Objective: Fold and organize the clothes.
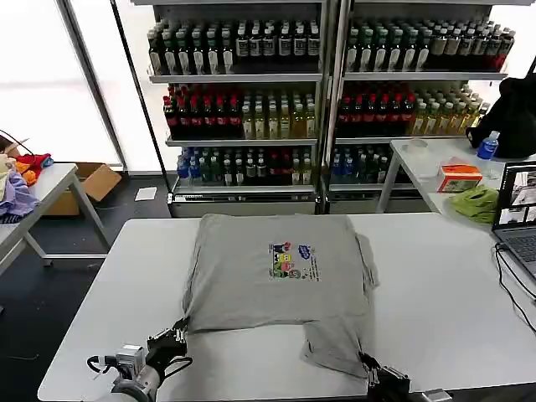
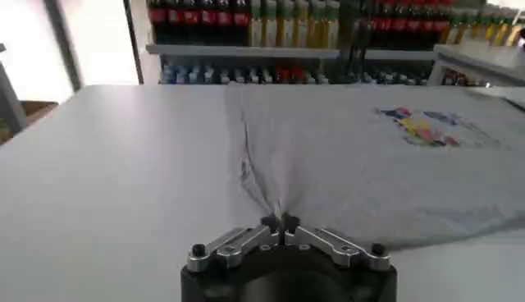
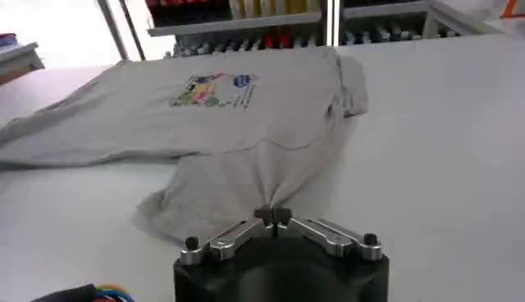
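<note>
A light grey short-sleeved shirt [image 1: 276, 268] with a small multicoloured chest print [image 1: 292, 260] lies on the white table [image 1: 444, 285], partly folded, with a flap trailing toward the near edge. My left gripper [image 1: 178, 328] is shut on the shirt's near left corner [image 2: 277, 209]. My right gripper [image 1: 366, 362] is shut on the trailing flap [image 3: 246, 185] at the near right. In the wrist views the left gripper [image 2: 280, 223] and the right gripper [image 3: 272, 216] each pinch a gathered point of cloth between closed tips.
Drink shelves [image 1: 318, 92] stand behind the table. A side table [image 1: 25, 201] at the left holds coloured cloths. At the right, another table carries a lime-green cloth [image 1: 475, 203], an orange box [image 1: 459, 177] and a bottle; a laptop [image 1: 517, 219] with cables sits on the work table's right edge.
</note>
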`<state>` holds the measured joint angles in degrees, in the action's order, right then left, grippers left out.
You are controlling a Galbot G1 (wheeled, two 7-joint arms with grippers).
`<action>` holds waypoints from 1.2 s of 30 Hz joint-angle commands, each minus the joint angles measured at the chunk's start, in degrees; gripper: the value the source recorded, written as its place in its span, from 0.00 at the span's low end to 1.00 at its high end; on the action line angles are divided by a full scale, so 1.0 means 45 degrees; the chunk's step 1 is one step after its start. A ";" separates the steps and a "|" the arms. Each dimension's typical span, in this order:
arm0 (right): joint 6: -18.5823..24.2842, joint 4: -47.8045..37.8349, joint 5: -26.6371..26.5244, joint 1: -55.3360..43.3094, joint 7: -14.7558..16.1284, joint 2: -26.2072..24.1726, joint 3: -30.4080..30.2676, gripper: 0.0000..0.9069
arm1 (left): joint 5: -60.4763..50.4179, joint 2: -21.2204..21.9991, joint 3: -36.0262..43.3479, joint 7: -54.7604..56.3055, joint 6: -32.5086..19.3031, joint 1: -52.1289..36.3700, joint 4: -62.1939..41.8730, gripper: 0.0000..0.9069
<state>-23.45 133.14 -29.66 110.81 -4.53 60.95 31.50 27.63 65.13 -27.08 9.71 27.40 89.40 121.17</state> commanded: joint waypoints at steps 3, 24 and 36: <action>0.0315 0.1221 -0.0093 0.2590 0.0295 -0.0577 0.0133 0.00 | -0.0704 0.0336 -0.0957 0.0307 0.0502 0.3456 0.3011 0.01; -0.0770 -0.0255 0.0403 -0.1198 -0.2040 0.0562 -0.0516 1.00 | -0.0572 0.0088 -0.0655 0.0169 0.0475 0.2304 0.2166 0.01; -0.1413 -0.1240 0.0684 -0.2421 -0.1768 0.0839 -0.2476 0.00 | -0.0492 0.0042 -0.0626 0.0011 0.0446 0.2101 0.2116 0.00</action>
<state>-27.81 129.87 -27.24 103.64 -12.06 64.00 24.85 25.36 65.31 -29.70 10.10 29.40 99.05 130.40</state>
